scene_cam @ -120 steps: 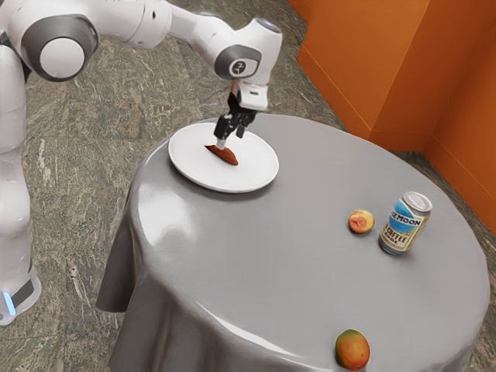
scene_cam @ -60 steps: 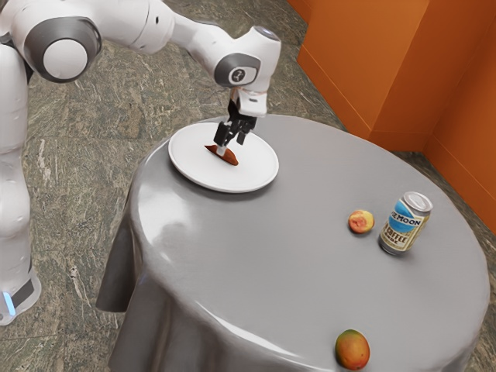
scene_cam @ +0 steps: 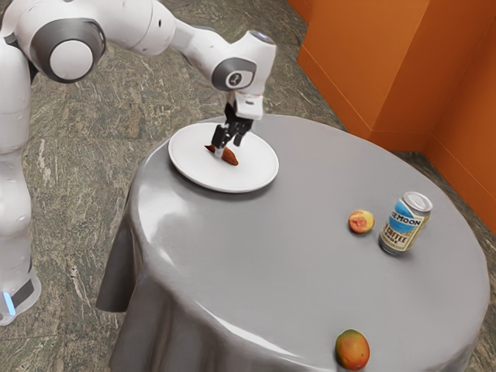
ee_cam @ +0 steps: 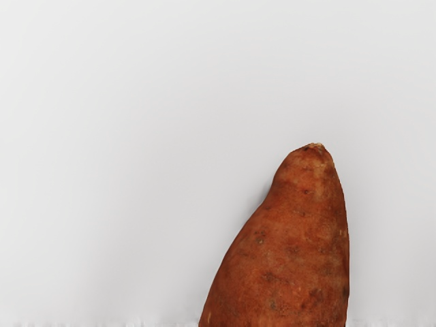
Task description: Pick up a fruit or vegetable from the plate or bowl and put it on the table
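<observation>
Reading the exterior view as a clock laid over the round table (scene_cam: 287, 267), with twelve at the view's top, you have smooth grey cloth nearest you, hanging in folds at seven o'clock. The mango (scene_cam: 353, 349) sits at five, close to the near edge, so give it clearance there. Past it, your open room is the broad middle of the cloth, running out toward eight and nine. The peach (scene_cam: 361, 222) lies at two, and the drink can (scene_cam: 404, 224) stands upright just beside it, between two and three.

Farther off, between ten and eleven, is the white plate (scene_cam: 198, 170), near the table's edge. Your sweet potato (scene_cam: 229, 157) rests on it, pointing from the plate's ten toward its four. The gripper (scene_cam: 228, 150) is low over it, reaching down from twelve, its jaws standing apart with a gap between them; one fingertip overlaps the sweet potato in your line of sight, and you can't tell whether they touch. In the wrist view the sweet potato's tapered end reaches out from under the hand across the plate. Beyond the table you have streaked grey-brown floor (scene_cam: 93, 167), then orange walls (scene_cam: 360, 62) at one o'clock.
</observation>
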Robot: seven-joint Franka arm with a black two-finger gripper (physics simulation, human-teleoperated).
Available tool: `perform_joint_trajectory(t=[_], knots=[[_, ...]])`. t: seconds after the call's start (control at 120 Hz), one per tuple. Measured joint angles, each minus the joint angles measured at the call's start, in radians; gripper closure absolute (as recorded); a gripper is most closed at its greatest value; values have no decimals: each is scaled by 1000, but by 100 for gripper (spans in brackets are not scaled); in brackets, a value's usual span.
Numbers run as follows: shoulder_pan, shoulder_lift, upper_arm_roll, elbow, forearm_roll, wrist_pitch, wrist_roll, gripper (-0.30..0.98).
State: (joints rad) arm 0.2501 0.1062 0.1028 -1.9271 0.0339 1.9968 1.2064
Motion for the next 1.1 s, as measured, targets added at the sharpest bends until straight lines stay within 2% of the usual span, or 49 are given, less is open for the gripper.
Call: perform_joint_trajectory(t=[0.15, 0.275, 0.425, 0.617, 0.792, 1.1], knots=[[2, 8, 0, 0, 0, 8, 1, 12], [1, 11, 0, 0, -1, 13, 2, 33], [6, 17, 0, 0, -5, 16, 2, 48], [9, -20, -14, 0, -8, 11, 1, 52], [37, -80, -166, 9, -8, -11, 0, 52], [-98, -73, -294, 50, -9, -25, -1, 52]])
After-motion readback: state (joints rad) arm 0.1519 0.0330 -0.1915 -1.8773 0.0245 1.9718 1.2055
